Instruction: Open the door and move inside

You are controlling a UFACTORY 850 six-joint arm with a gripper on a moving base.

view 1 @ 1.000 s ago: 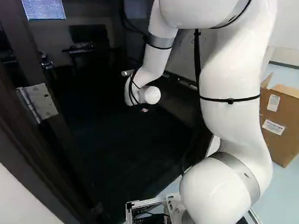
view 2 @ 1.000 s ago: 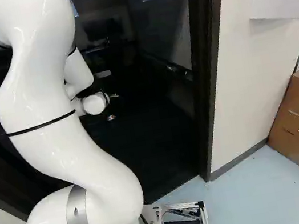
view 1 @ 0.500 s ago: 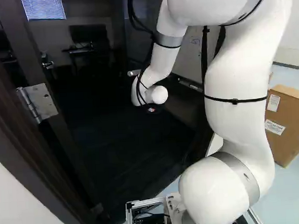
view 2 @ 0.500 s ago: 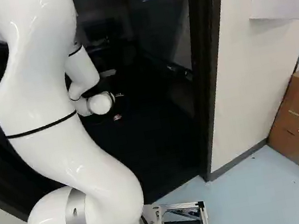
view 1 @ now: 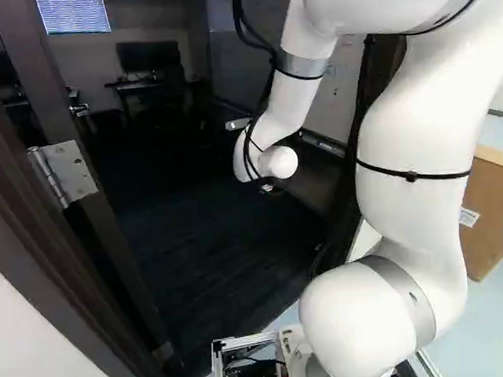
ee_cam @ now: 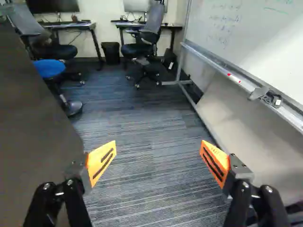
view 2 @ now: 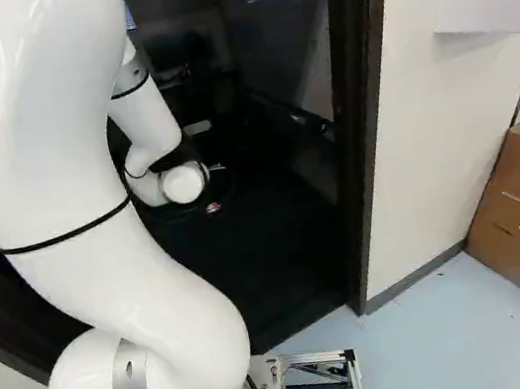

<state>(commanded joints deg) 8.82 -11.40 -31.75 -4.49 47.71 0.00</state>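
door [view 1: 45, 90] open at the left of the left base view | arm [view 1: 293, 100] poked through the doorway [view 2: 368, 135], prob to block it swinging back | gripper [ee_cam: 158, 144] spread wide, holding nothing, guess no pulling needed tbh

floor [view 1: 204, 243]: passable, centre, left base view
door [view 1: 49, 98]: obstacle, left, same view
door frame [view 2: 365, 105]: blocks right-centre, right base view

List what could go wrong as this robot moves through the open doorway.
The open tool could scrape the door close beside it. The base, if driven in, might clip the door frame. Further in, the tool could bump the whiteboard on its other side.
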